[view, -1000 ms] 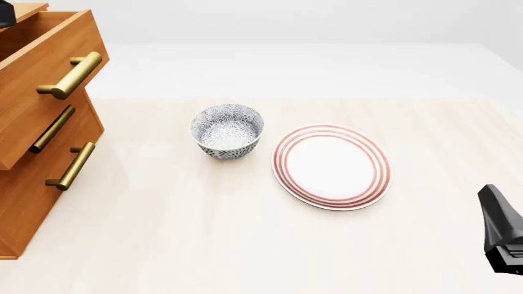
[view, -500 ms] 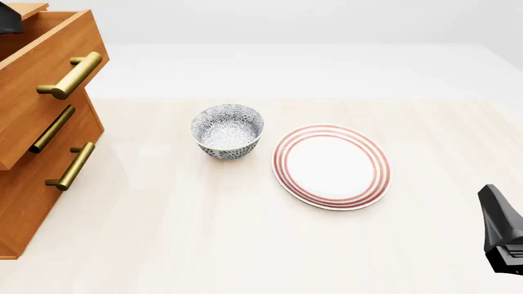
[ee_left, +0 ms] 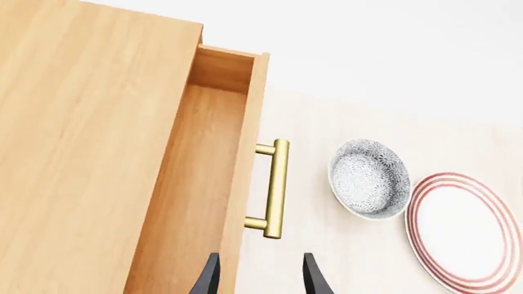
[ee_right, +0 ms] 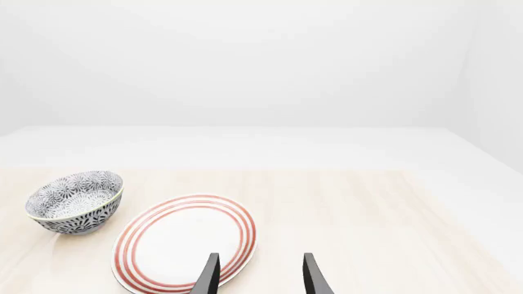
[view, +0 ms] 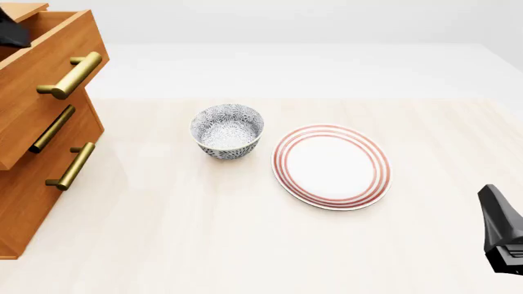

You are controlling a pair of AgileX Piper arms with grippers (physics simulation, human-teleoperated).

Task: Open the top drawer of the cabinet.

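The cabinet (view: 24, 202) stands at the table's left edge. Its top drawer (view: 37, 61) is pulled out, with its brass bar handle (view: 71, 75) facing right. In the left wrist view the drawer's open inside (ee_left: 200, 184) and the handle (ee_left: 275, 188) show from above. My left gripper (ee_left: 259, 278) is open and empty, raised above the drawer front and apart from the handle. In the front view only a black part of the left arm (view: 11, 33) shows over the drawer. My right gripper (ee_right: 259, 277) is open and empty, low at the front right (view: 500, 233).
A patterned grey bowl (view: 227, 130) sits mid-table, with a white plate with red rings (view: 331, 166) to its right. Both show in the right wrist view, bowl (ee_right: 75, 202) and plate (ee_right: 184, 242). Two lower drawers with brass handles (view: 72, 165) sit under the top one.
The black part of the left arm has come a little further into the front view over the open drawer. The drawer, bowl, plate and right arm have not moved.
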